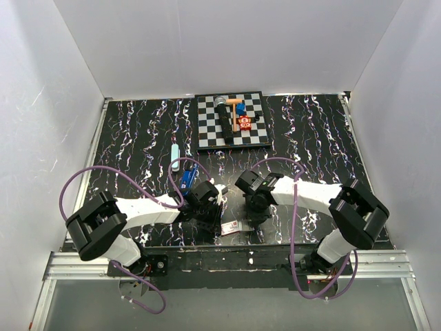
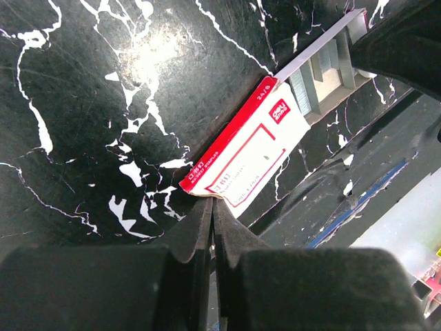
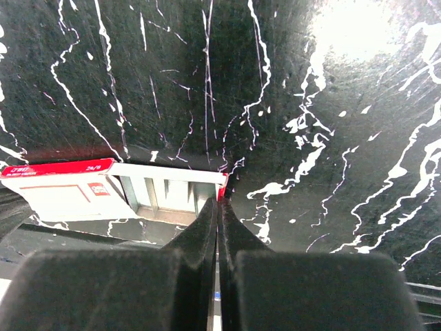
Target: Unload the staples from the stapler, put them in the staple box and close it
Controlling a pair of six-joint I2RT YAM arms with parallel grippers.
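The blue stapler (image 1: pixel 187 178) lies on the black marbled table just behind my left wrist; no gripper touches it, and neither wrist view shows it. A white-and-red staple box (image 2: pixel 248 155) lies flat near the front edge, its inner tray (image 3: pixel 169 189) slid partly out with staples (image 2: pixel 320 72) showing. My left gripper (image 2: pixel 212 201) is shut, its tips pinching the near corner of the box's sleeve. On the red end wall of the tray my right gripper (image 3: pixel 220 201) is shut. In the top view both grippers (image 1: pixel 218 222) (image 1: pixel 247 219) flank the box (image 1: pixel 231 227).
A checkered board (image 1: pixel 207 131) at the back carries a hammer (image 1: pixel 224 102) and small coloured toys (image 1: pixel 242 123). A pale slim object (image 1: pixel 175 153) lies left of the stapler. Purple cables loop over both arms. The table's front rail is right below the box.
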